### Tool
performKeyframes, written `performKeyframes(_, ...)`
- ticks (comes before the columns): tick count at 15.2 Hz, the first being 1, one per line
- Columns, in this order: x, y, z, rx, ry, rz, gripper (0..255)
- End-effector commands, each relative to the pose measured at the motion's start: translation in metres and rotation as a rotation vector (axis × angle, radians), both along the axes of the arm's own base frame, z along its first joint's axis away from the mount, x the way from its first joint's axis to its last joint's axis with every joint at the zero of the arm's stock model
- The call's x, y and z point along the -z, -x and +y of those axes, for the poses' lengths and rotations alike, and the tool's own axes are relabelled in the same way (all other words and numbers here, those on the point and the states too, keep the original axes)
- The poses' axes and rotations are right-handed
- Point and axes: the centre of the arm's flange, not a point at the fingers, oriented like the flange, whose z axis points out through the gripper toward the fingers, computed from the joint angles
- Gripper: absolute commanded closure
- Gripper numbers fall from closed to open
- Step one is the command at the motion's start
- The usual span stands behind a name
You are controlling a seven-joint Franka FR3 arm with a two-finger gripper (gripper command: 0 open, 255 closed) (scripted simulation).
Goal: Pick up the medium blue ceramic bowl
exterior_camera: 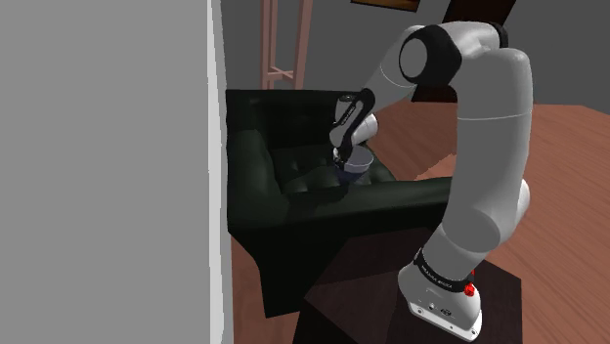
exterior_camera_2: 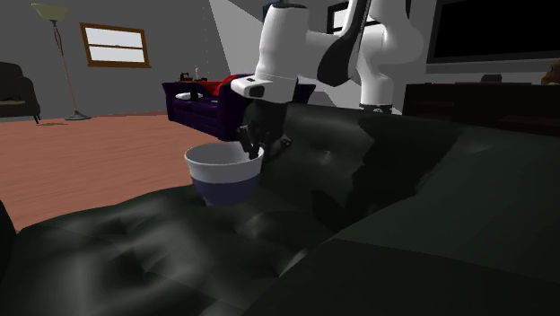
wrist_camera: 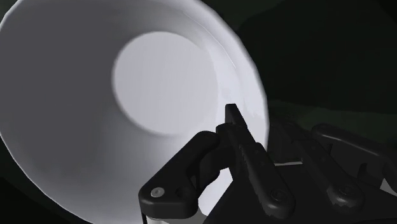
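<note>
Bowl: one, white inside, blue outside, on one dark armchair. One black gripper meets its rim at three o'clock in the second exterior view; I cannot tell whether it grips.

A dark tufted armchair stands on a reddish wood floor. A grey wall rises just beside it, and a wooden stand is behind it. Well beyond it are a purple sofa, a floor lamp, a window and a dark screen.
</note>
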Motion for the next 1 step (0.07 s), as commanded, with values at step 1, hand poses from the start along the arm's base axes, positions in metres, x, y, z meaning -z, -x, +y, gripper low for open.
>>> performKeyframes(1, -0.0033, 0.0012, 0.0001, 0.0, 0.0, 0.0, 255)
